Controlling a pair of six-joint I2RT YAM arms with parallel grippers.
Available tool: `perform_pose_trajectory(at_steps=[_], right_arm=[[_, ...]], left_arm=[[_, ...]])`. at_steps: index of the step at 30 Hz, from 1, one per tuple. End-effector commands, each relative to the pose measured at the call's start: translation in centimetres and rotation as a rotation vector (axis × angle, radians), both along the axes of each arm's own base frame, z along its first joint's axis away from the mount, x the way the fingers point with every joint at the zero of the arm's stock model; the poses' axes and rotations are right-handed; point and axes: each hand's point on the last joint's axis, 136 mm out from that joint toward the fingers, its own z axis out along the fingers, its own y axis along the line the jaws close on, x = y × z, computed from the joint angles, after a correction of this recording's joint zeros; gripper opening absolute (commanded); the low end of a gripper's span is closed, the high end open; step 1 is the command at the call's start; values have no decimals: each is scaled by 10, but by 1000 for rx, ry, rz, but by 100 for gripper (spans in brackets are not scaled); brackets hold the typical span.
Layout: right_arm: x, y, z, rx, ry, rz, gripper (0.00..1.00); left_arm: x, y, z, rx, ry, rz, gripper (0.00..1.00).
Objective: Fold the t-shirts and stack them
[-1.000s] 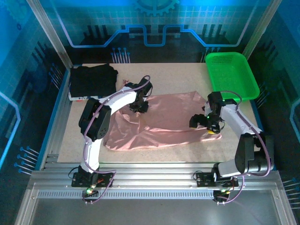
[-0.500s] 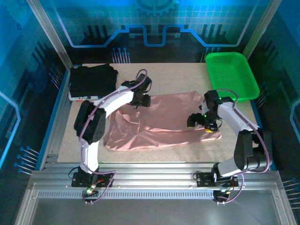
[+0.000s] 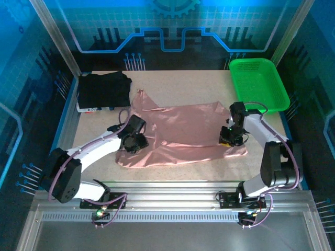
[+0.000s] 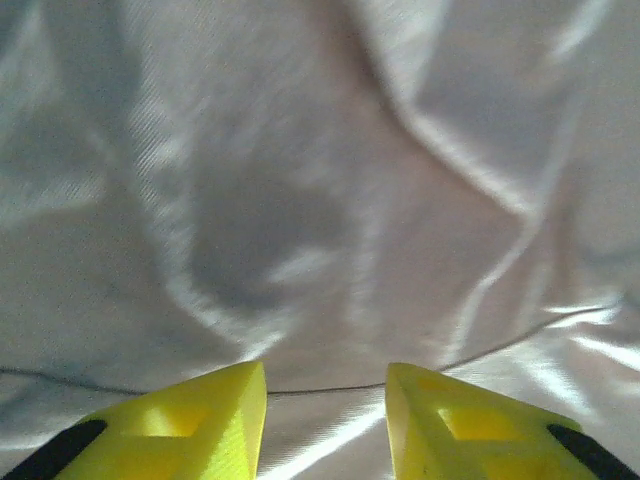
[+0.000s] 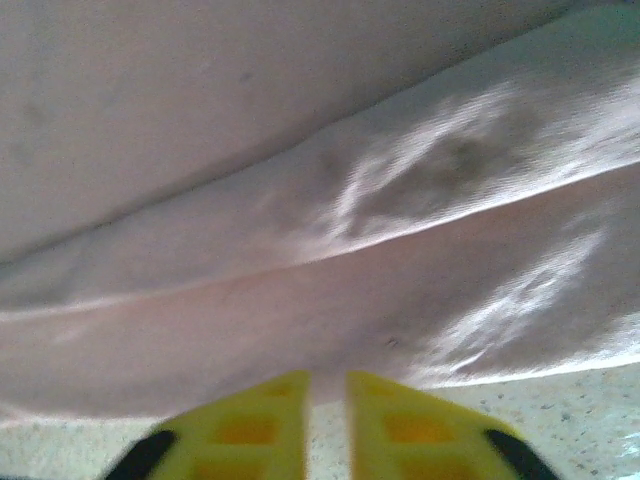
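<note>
The black t-shirt (image 3: 103, 89) lay folded at the table's (image 3: 178, 81) far left corner. The dusty-pink t-shirt (image 3: 183, 130) lay rumpled and unfolded at centre, so folding and stacking it appeared outstanding. The left gripper (image 3: 135, 142) stood partly open above its left portion, holding nothing. The right gripper (image 3: 228, 137) had its fingers nearly together at the shirt's near right edge; whether they pinched cloth could not be determined.

Cool blue light tints the walls (image 3: 52, 42) behind the pink t-shirt (image 3: 183, 130). The tabletop (image 3: 178, 83) around it is evenly bright from above, with only faint shadows. From the left wrist the shirt looks washed pale, with a dark shadow mid-cloth and glare streaks at lower right. The right wrist view is soft and blurred.
</note>
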Motion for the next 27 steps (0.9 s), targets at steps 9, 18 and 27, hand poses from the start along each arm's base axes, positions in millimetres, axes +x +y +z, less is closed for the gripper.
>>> perform_pose_trajectory(at_steps=[9,18,27], right_arm=[[23,-8,-40,-35,70,-115,2],[55,-11,-44,-52,48,-143,6],[65,-17,-30,-77,32,-134,16]], left_arm=[[18,-47,8,-100,-81,-13,36],[8,-69,-5,-88,-50,-71,36],[8,-74,-2,-93,-59,-98,37]])
